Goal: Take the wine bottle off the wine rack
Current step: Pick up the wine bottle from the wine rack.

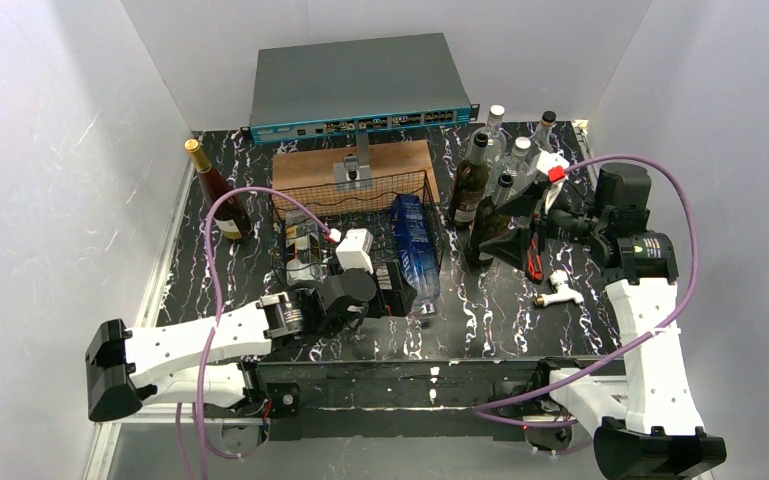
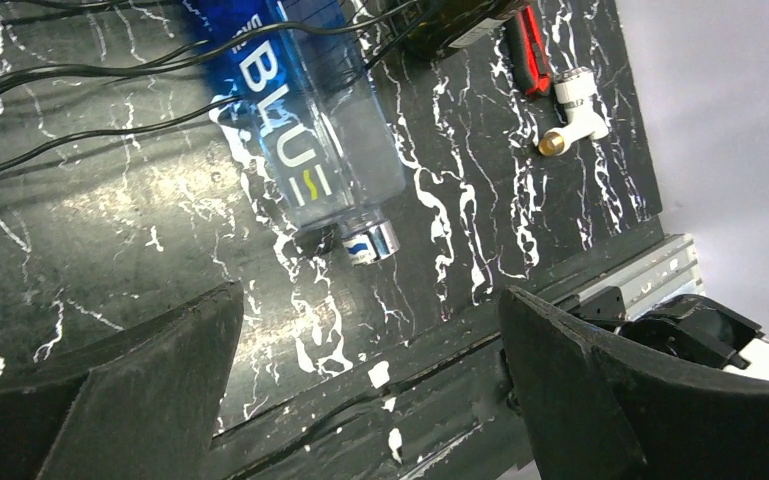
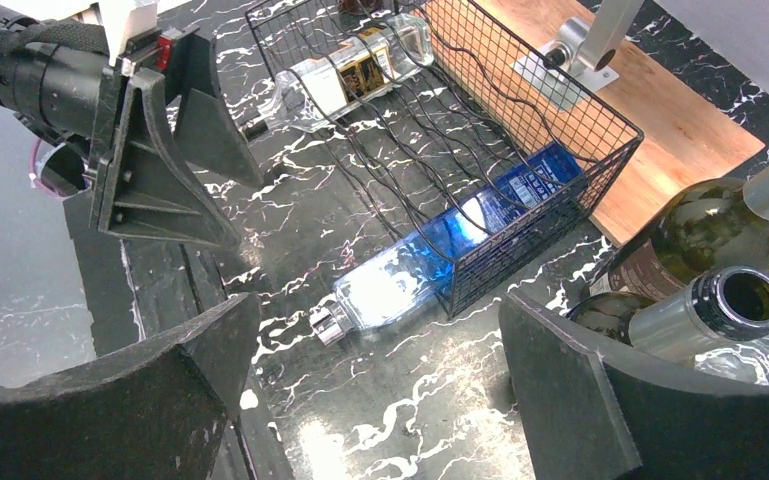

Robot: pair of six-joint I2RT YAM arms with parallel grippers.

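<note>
The black wire-mesh wine rack [image 1: 360, 225] stands mid-table and also shows in the right wrist view [image 3: 520, 130]. A blue glass bottle [image 1: 415, 250] lies in its right cradle, its capped neck [image 2: 370, 243] sticking out over the front edge. A clear labelled bottle [image 1: 305, 250] lies in the left cradle. My left gripper [image 1: 392, 290] is open and empty, low at the rack's front, just left of the blue bottle's neck [image 2: 370, 390]. My right gripper [image 1: 500, 225] is open and empty, right of the rack beside the standing bottles [image 3: 380, 400].
A brown wooden board [image 1: 350, 165] and a grey network switch [image 1: 360, 85] sit behind the rack. Several upright bottles [image 1: 490, 170] cluster at the back right, close to my right fingers. A gold-capped bottle [image 1: 218, 195] stands at left. A white fitting [image 1: 563, 292] and a red-handled tool [image 1: 535, 262] lie right.
</note>
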